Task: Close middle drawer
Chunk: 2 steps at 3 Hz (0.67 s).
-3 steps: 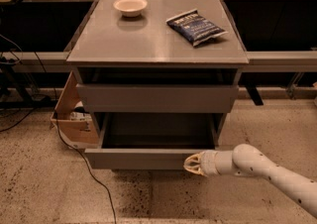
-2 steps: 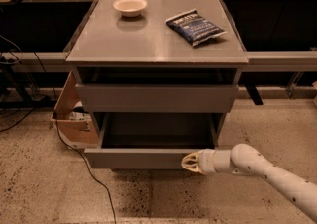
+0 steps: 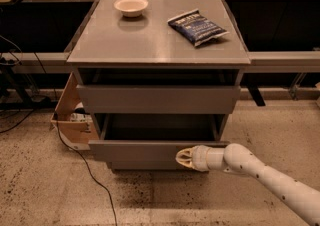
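Camera view took in the grey bench from the front, with a white bowl far left on top and a blue snack bag far right. The middle drawer stood pulled out toward me, low on the bench, its dark inside open above its flat front. The gripper pressed its tip against the right part of that front, the white arm reaching in from the near right. It was closed. A cardboard box sat on the floor at the left.
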### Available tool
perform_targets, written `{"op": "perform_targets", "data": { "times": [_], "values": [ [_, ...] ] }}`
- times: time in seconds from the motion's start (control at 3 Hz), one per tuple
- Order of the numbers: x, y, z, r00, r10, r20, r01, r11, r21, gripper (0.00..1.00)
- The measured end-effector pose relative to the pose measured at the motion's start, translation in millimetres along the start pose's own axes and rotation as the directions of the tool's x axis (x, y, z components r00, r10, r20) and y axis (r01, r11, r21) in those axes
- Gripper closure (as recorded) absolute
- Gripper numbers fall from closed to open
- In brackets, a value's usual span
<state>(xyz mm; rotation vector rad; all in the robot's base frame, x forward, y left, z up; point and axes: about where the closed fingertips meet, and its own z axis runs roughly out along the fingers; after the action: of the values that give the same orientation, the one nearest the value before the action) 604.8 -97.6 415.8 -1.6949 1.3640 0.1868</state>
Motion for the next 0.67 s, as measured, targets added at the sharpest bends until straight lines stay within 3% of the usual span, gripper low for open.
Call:
{"op": "perform_targets", "data": {
  "times": [0.67],
  "values": [
    [0.5,0.8,2.4,1.0,0.016,-0.002,-0.016,0.9996,0.021,1.0]
  ]
}}
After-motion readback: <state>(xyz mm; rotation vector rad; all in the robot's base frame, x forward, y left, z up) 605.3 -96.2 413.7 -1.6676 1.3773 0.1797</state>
